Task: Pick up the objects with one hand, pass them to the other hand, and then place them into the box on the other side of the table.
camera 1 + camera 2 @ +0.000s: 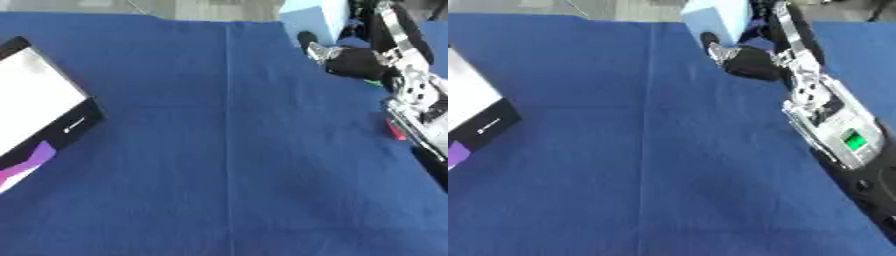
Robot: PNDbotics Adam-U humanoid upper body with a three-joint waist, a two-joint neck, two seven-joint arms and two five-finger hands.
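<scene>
My right arm (824, 110) comes in from the right edge and stretches toward the far side of the table. Its black hand (352, 61) hangs above the blue cloth just below and to the right of a light blue block (717, 16) at the far edge. I cannot make out whether the hand touches the block or holds anything. A black box with a white inside (77, 124) stands at the left edge of the table, far from the hand. My left hand shows in no view.
A blue cloth (227, 165) covers the whole table, with a straight crease down its middle. A small red thing (395, 131) and a bit of green (376, 83) peek out beside my right forearm. A purple patch (31, 157) marks the box's near side.
</scene>
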